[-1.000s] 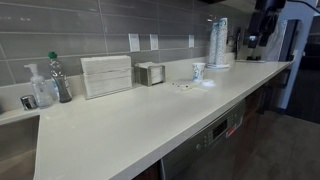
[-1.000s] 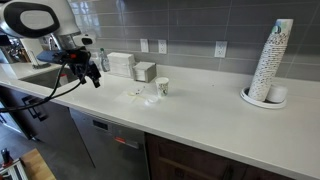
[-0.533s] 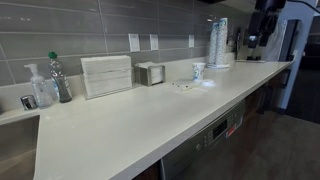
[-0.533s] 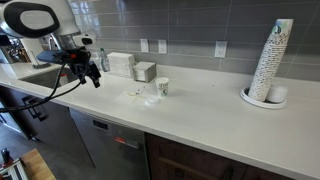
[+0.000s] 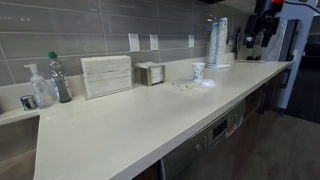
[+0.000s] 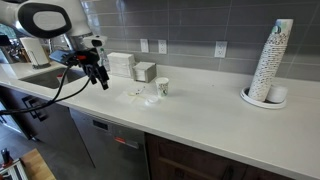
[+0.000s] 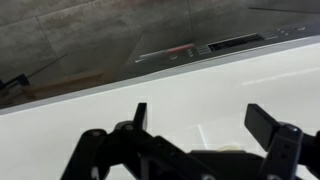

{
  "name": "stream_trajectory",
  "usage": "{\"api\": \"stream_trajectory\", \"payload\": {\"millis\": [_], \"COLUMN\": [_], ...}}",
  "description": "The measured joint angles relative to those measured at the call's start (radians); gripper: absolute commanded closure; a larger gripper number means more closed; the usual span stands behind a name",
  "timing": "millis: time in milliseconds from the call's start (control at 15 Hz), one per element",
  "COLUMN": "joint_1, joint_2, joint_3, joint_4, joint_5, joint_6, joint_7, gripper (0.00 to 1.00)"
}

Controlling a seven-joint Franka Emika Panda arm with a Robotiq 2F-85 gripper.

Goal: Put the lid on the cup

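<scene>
The short white cup stands upright on the white counter, and it also shows in an exterior view. The lid, a flat whitish disc, lies on the counter just beside the cup. In an exterior view two faint flat pieces lie left of the cup; I cannot tell there which is the lid. My gripper hangs above the counter, well short of the cup, open and empty. In the wrist view the gripper has its jaws wide apart over bare counter.
A tall stack of white cups stands on a plate at the far end. A napkin box, a small holder, bottles and a sink line the tiled wall. A dark-speckled scrap lies near the cup.
My gripper has moved along the counter toward the cup. The cup and lid have not moved.
</scene>
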Motion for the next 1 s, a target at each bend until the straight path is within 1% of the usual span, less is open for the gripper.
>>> {"api": "stream_trajectory", "payload": {"millis": [200, 333, 533, 800, 1000], "joint_1": [-0.042, -0.056, -0.058, -0.056, -0.054], "joint_2": [0.108, 0.188, 0.31, 0.466, 0.568], "joint_3": [-0.011, -0.011, -0.011, -0.011, -0.011], "joint_4": [0.054, 0.099, 0.186, 0.317, 0.39], "joint_5": [-0.001, -0.003, -0.003, -0.003, -0.002], "joint_6": [0.034, 0.062, 0.086, 0.093, 0.124], "joint_7": [0.06, 0.098, 0.123, 0.124, 0.122], "gripper": [0.0, 0.0, 0.0, 0.0, 0.0]}}
